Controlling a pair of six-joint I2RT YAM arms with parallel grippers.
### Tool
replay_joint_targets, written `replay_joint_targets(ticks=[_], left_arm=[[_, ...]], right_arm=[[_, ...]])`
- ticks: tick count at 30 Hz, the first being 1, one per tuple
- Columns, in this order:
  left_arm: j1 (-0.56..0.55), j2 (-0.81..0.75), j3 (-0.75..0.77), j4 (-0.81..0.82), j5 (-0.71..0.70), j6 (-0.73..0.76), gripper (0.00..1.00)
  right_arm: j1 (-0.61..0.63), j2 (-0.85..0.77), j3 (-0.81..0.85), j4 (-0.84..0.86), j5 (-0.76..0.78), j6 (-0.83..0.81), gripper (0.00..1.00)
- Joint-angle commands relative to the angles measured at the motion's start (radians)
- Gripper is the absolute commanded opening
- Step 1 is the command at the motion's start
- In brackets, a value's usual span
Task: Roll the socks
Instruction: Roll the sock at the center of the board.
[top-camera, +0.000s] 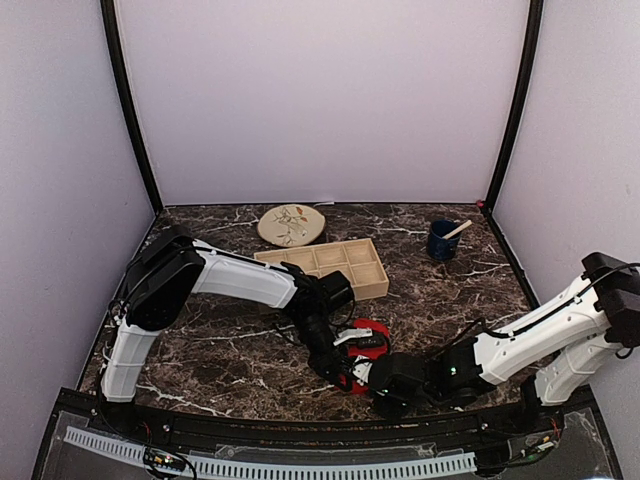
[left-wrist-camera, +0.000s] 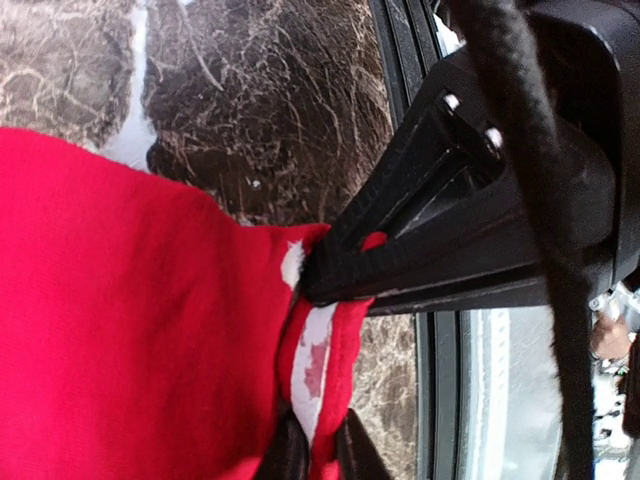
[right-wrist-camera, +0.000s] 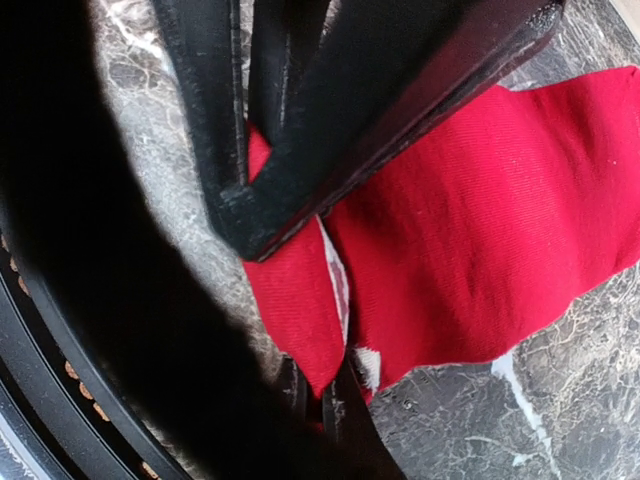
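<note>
Down low, my left gripper (left-wrist-camera: 318, 445) is all but closed, its two dark fingers nipping a folded strip of red cloth whose white inner face shows between them; my right gripper (right-wrist-camera: 322, 400) is closed tight on the same bunched edge from the opposite side, with red fabric squeezed between its tips; in each wrist view the other gripper's black fingers cross right over the spot, so both of my holds meet at one corner of the socks (left-wrist-camera: 120, 320); the socks are bright red and lie on the dark marble table (top-camera: 230, 345), near its front edge and about centre, just ahead of my two bases; from the pinched corner a broad flat panel spreads away across the stone, with a narrower fold beside it; I cannot tell where one sock ends and the other begins; seen from above, my left arm reaches in from the left and my right arm from the right, wrists close together over the red patch; farther back, apart from the socks, stands a wooden compartment tray (top-camera: 340, 262); behind it lies a round pale plate (top-camera: 291, 224) with a leaf pattern; to the right of the tray sits a dark blue cup (top-camera: 441, 241) with a wooden stick leaning in it
</note>
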Motion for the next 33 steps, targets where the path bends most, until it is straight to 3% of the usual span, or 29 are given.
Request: replay_joint_targets(ticks=[1, 7, 16, 33], left_arm=[[0.006, 0.026, -0.009, -0.024, -0.084, -0.04, 0.17], [0.009, -0.017, -0.062, 0.037, -0.098, -0.093, 0.26], [0.034, -0.087, -0.143, 0.115, -0.107, -0.147, 0.3], [0.056, -0.101, -0.201, 0.108, -0.226, -0.162, 0.32]], right_arm=[[-0.004, 0.012, 0.017, 0.015, -0.021, 0.005, 0.0], [-0.012, 0.012, 0.014, 0.017, -0.026, 0.011, 0.0], [-0.021, 0.001, 0.008, 0.017, -0.029, 0.014, 0.0], [-0.025, -0.004, 0.005, 0.014, -0.018, 0.026, 0.0]])
